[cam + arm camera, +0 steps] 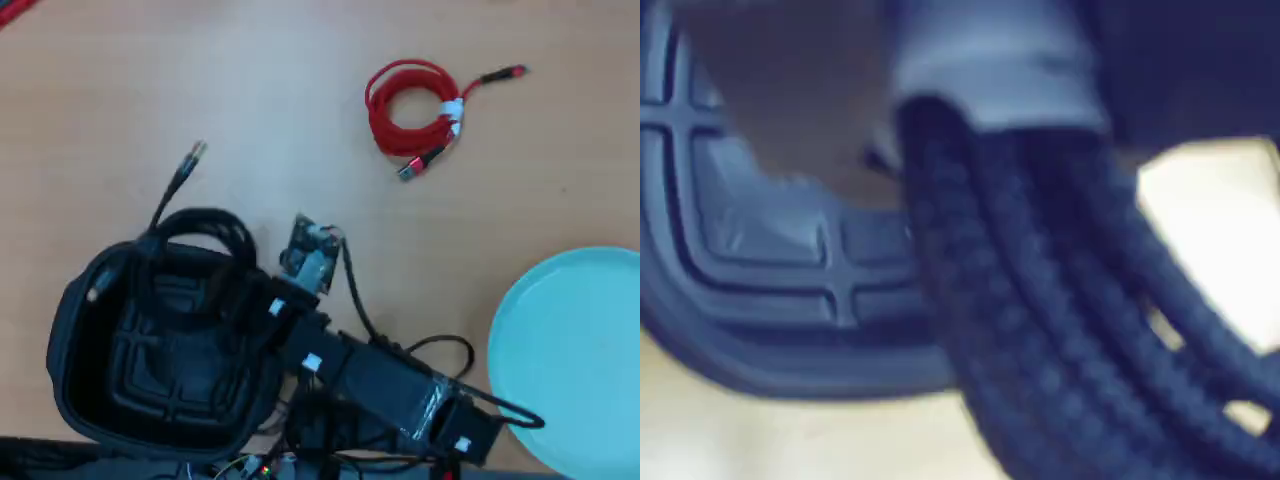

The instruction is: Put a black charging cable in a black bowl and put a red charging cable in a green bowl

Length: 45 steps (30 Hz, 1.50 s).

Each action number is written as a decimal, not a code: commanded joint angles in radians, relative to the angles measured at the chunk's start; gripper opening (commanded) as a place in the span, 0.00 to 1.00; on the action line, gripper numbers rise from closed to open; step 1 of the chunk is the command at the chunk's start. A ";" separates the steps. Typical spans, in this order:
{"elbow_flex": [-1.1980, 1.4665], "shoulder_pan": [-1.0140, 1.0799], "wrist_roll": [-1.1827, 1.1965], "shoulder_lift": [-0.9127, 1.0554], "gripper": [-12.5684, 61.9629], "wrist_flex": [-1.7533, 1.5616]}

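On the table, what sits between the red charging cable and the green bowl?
Nothing: in the overhead view, only bare wooden table separates the red charging cable from the green bowl.

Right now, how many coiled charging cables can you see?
2: the red charging cable lies on the table; the black charging cable hangs over the black bowl's rim.

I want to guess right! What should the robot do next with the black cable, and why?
Probably carry the black cable toward the middle of the black bowl before letting go: the coil hangs across the bowl's edge, with its plug outside.
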 commanded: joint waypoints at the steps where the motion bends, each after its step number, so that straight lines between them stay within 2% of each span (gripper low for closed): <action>1: -0.063 -0.101 -0.014 0.028 0.07 -0.229; 8: -0.058 -0.261 -0.015 0.012 0.07 -0.255; 17: 0.000 -0.419 -0.012 -0.146 0.07 -0.293; 25: 0.084 -0.428 0.008 -0.258 0.07 -0.319; 31: 0.150 -0.390 0.009 -0.261 0.08 -0.316; 34: 0.158 -0.383 0.002 -0.261 0.18 -0.287; 41: 0.143 -0.379 0.008 -0.261 0.63 -0.138; 45: 0.137 -0.380 0.009 -0.259 0.80 -0.114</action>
